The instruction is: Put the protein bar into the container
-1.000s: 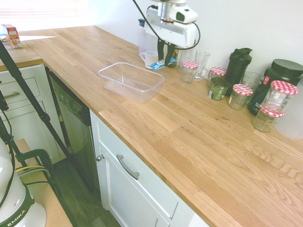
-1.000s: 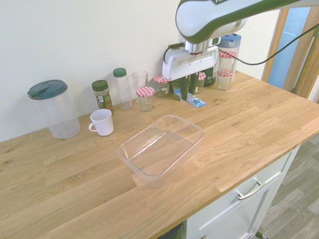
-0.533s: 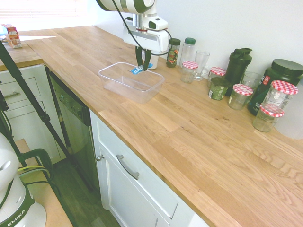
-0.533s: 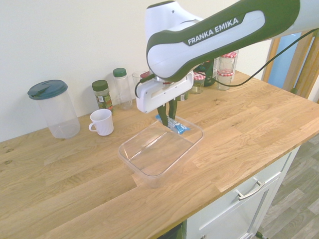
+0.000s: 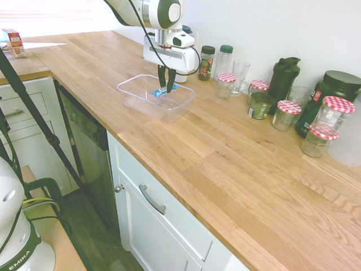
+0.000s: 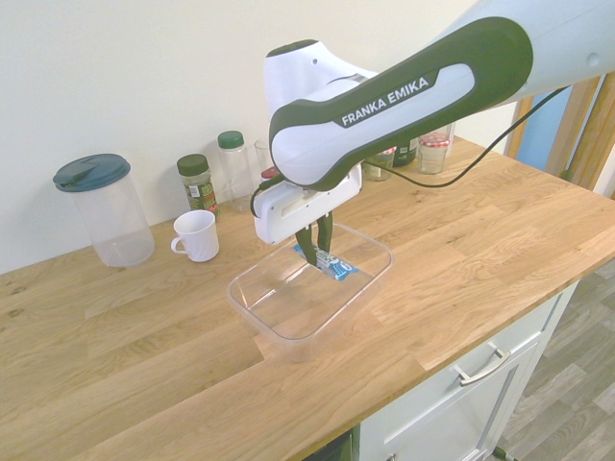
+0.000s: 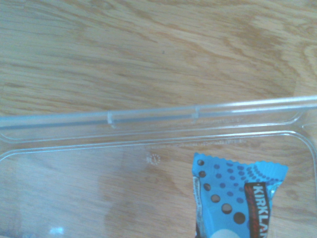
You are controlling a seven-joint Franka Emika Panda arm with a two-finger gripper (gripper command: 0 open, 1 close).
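Lower now than a moment ago, hand dipped inside the container, clamped tight on the protein bar; glossy blue crinkled wrapper with dark dots hanging within the clear, round-cornered plastic tub; grained oak surface below; white mug beside.

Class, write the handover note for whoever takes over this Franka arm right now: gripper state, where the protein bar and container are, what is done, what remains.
Gripper: shut on the protein bar, pointing down inside the container's outline.
Protein bar: blue wrapper, held low over the container's floor; whether it touches the floor cannot be told.
Container: clear, lidless tub on the wooden counter, in front of the white mug.
Done: bar picked up and brought into the container.
Left: open the gripper to release the bar, then lift the arm clear.
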